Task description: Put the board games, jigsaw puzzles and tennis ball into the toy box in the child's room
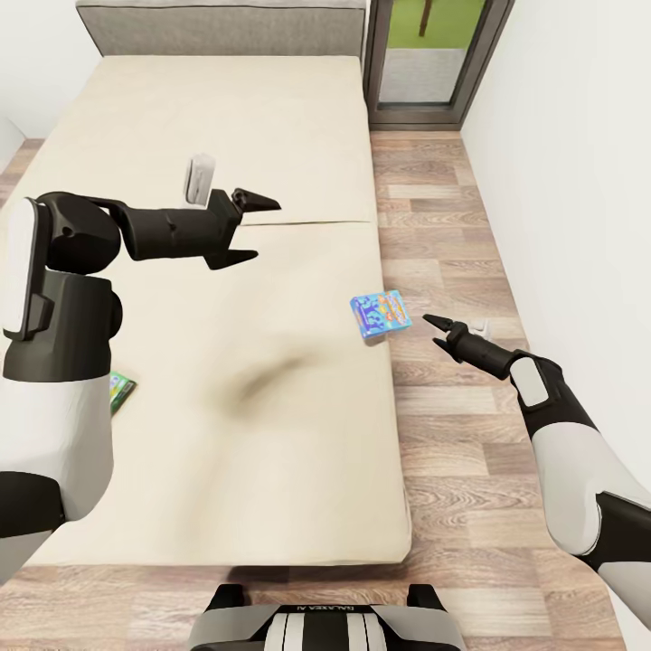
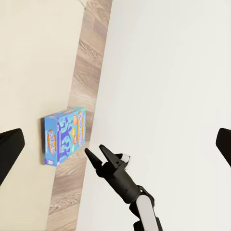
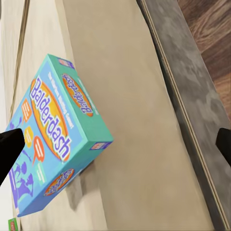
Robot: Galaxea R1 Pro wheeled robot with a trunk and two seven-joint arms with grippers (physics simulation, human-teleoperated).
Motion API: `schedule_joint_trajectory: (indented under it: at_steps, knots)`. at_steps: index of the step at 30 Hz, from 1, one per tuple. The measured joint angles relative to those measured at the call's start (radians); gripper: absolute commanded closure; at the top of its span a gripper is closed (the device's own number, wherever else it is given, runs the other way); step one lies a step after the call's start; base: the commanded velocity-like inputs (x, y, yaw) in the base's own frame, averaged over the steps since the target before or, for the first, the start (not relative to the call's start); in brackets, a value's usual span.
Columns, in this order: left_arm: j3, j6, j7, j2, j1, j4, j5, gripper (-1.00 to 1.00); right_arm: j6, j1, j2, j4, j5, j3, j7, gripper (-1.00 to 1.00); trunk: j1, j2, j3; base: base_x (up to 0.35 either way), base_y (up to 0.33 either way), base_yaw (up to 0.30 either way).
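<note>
A blue board game (image 1: 380, 314) lettered Balderdash (image 3: 53, 144) lies tilted at the right edge of the bed (image 1: 226, 117), on the beige mattress. My right gripper (image 1: 430, 331) hovers open over the floor just right of that box, fingers pointing at it; the left wrist view sees this gripper (image 2: 103, 155) beside the blue box (image 2: 65, 136). My left gripper (image 1: 266, 231) hangs open above the middle of the mattress, holding nothing. A green-edged board game (image 1: 122, 391) peeks out from behind my left arm. The table, toy box, jigsaw puzzles and tennis ball are out of view.
A grey headboard (image 1: 221, 27) closes the bed's far end, with a glass door (image 1: 434, 54) beside it. A wood-plank floor strip (image 1: 452, 434) runs between the bed and the white wall (image 1: 579, 181) on the right.
</note>
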Motion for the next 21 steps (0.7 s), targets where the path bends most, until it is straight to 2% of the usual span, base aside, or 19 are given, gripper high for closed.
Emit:
schedule_joint_trajectory:
  at_steps: [21]
  knots:
    - [-0.001,-0.001,0.001,0.001,0.002,0.002,-0.001,-1.00,-0.001,0.002,0.004,0.000,-0.001,-0.001,0.001,-1.00,0.000,0.000,0.000,0.000,0.000,0.015]
